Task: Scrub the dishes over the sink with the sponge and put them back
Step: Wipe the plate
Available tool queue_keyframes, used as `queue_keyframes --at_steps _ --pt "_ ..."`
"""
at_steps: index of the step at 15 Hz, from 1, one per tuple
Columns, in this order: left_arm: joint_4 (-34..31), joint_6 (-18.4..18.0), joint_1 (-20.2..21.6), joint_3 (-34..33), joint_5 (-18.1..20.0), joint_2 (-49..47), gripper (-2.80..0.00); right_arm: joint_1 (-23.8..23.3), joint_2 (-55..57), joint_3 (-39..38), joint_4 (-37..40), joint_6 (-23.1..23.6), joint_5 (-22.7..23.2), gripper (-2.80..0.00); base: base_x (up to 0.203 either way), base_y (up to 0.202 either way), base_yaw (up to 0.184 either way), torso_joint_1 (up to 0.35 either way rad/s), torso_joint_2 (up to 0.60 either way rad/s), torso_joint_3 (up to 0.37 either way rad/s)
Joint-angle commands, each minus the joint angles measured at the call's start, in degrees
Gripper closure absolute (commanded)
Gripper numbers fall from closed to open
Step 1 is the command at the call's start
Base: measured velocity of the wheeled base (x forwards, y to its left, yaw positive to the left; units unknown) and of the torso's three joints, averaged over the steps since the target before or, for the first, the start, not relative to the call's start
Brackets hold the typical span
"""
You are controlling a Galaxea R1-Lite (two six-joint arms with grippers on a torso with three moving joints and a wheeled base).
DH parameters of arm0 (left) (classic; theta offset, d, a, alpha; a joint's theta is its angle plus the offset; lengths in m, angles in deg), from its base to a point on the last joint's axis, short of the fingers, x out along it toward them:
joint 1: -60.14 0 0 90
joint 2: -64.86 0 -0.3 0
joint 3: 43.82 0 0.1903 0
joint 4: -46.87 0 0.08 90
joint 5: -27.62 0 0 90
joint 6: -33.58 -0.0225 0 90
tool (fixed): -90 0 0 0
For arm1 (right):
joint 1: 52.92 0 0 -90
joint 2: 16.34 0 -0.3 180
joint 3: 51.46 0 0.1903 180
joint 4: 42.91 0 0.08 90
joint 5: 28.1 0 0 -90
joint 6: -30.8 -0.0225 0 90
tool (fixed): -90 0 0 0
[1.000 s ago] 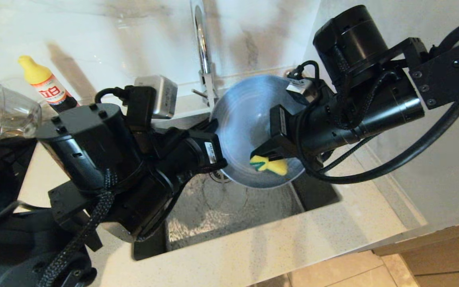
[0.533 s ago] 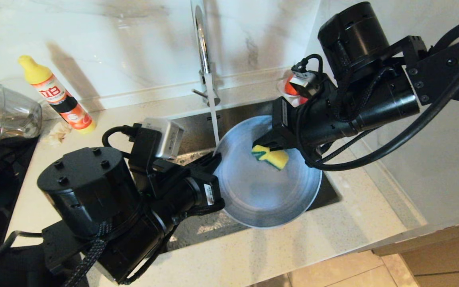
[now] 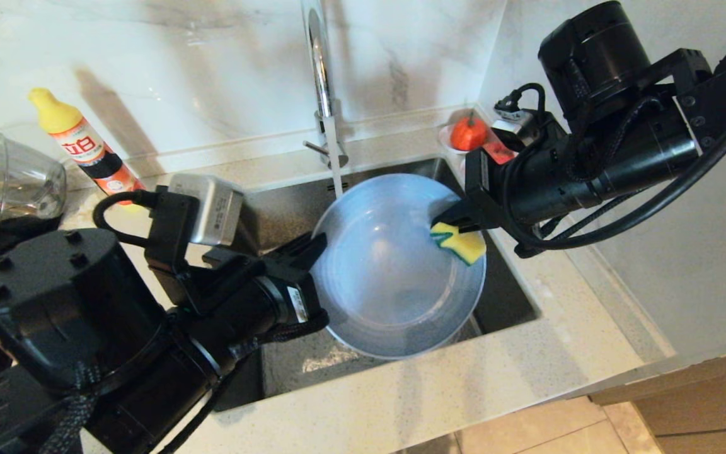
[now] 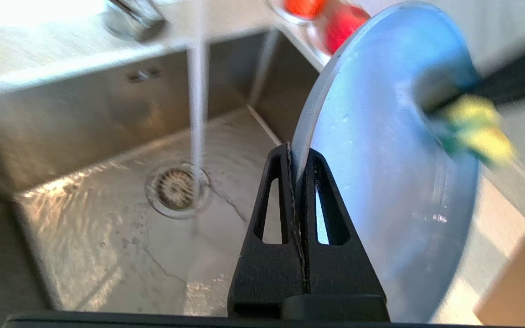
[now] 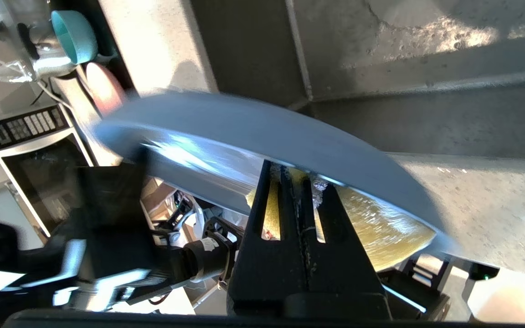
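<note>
Grey-blue plate (image 3: 394,271): pinched at its near rim by my left gripper (image 3: 316,247), tilted over the sink (image 3: 287,208), tap running. A second ago it stood nearly upright by the faucet (image 3: 320,69); now it leans flatter. Sponge (image 3: 460,243): clamped in my right gripper (image 3: 457,221), shifted from lower face to far rim. Scrubbing judged midway.

Plate (image 3: 388,277) over sink (image 3: 287,208); sponge (image 3: 460,243) on plate's right rim

- White marble wall (image 3: 149,57) behind.
- Pale speckled countertop (image 3: 438,391).
- Beige tiled floor (image 3: 539,435).
- Wooden cabinet (image 3: 703,397) bottom right.
- Microwave (image 5: 30,150) nearby.
</note>
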Motion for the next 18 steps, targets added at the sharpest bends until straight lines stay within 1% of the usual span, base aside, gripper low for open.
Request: queue_keyframes --at_steps 1,2,4,5,7,9,11,13,14,16,18 --pt "-1.08 0.52 3.87 3.02 -0.19 1.24 0.00 0.08 -0.71 -1.70 0.26 -0.41 0.15 0.00 0.000 0.000 0.000 0.000 0.00 0.000" --pt "-2.38 1.44 4.77 5.12 -0.19 1.27 0.00 0.80 -0.76 -2.40 0.22 -0.37 0.15 0.00 0.000 0.000 0.000 0.000 0.00 0.000" --pt "-5.78 3.00 5.18 8.11 -0.11 1.03 0.00 2.49 -0.52 -2.53 0.18 -0.41 0.15 0.00 0.000 0.000 0.000 0.000 0.00 0.000" --pt "-5.85 3.06 5.12 8.22 -0.01 0.45 0.00 3.55 -0.27 -2.39 0.02 -0.42 0.15 0.00 0.000 0.000 0.000 0.000 0.00 0.000" --pt "-6.02 3.04 4.70 7.33 0.39 -0.23 0.00 4.23 0.01 -1.48 -0.21 -0.35 0.15 0.00 0.000 0.000 0.000 0.000 0.00 0.000" --pt "-5.58 2.88 3.09 6.87 0.42 -1.56 0.00 4.30 -0.24 -1.22 -0.71 -0.24 0.15 0.00 0.000 0.000 0.000 0.000 0.00 0.000" --pt "-5.51 2.41 1.71 4.40 1.22 -1.00 0.00 3.87 0.28 0.34 -0.80 -0.17 0.15 0.00 0.000 0.000 0.000 0.000 0.00 0.000" --pt "-5.47 2.36 1.37 0.95 4.68 0.51 0.00 3.14 0.23 0.39 -2.01 -0.20 0.15 0.00 0.000 0.000 0.000 0.000 0.00 0.000" --pt "-5.42 2.31 1.34 -0.33 5.60 1.39 0.00 2.53 0.20 0.42 -2.25 -0.17 0.15 0.00 0.000 0.000 0.000 0.000 0.00 0.000" --pt "-5.41 2.27 1.34 -2.19 5.92 3.31 0.00 0.47 0.12 0.45 -2.88 0.02 0.15 0.00 0.000 0.000 0.000 0.000 0.00 0.000" --pt "-5.34 2.34 1.41 -3.50 5.96 4.50 0.00 -0.45 0.12 0.45 -2.92 0.02 0.15 0.00 0.000 0.000 0.000 0.000 0.00 0.000"
